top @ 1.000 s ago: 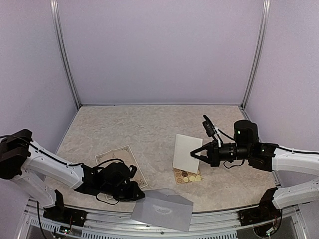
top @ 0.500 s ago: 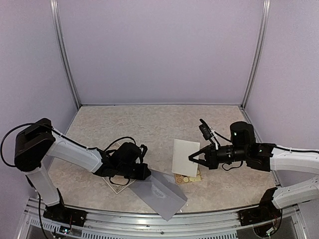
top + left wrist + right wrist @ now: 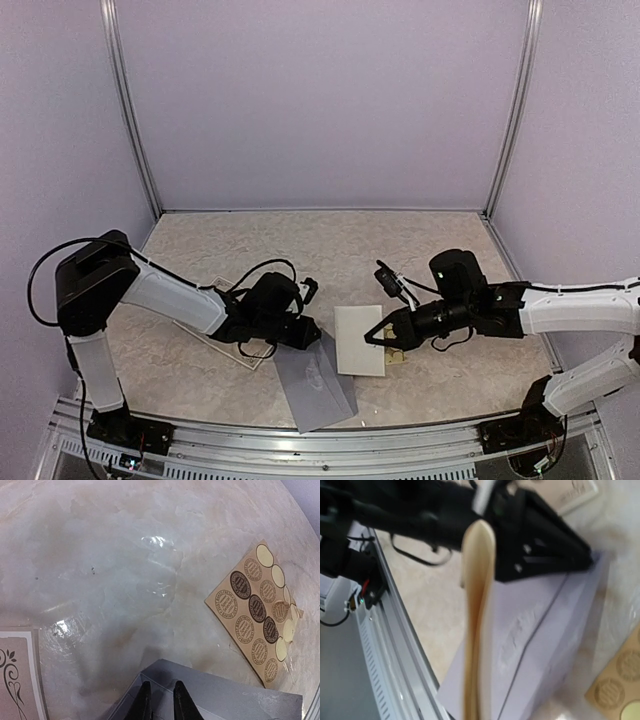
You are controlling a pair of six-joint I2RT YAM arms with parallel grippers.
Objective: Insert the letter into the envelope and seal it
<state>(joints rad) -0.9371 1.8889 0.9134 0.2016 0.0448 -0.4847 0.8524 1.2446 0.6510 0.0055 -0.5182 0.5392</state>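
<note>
**Envelope (image 3: 318, 385) and letter (image 3: 359, 340) side by side near the worktop's (image 3: 300, 250) 6 o'clock edge**
The left jaws are slightly open at the grey envelope's 11 o'clock end, and the sheet stretches away toward 5 o'clock. The right jaws are pressed together on the cream letter, just at the envelope's 2 o'clock. The letter covers part of the sticker sheet (image 3: 255, 630).

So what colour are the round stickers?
The stickers are mostly tan, a few dark brown; left wrist view shows them best.
</note>
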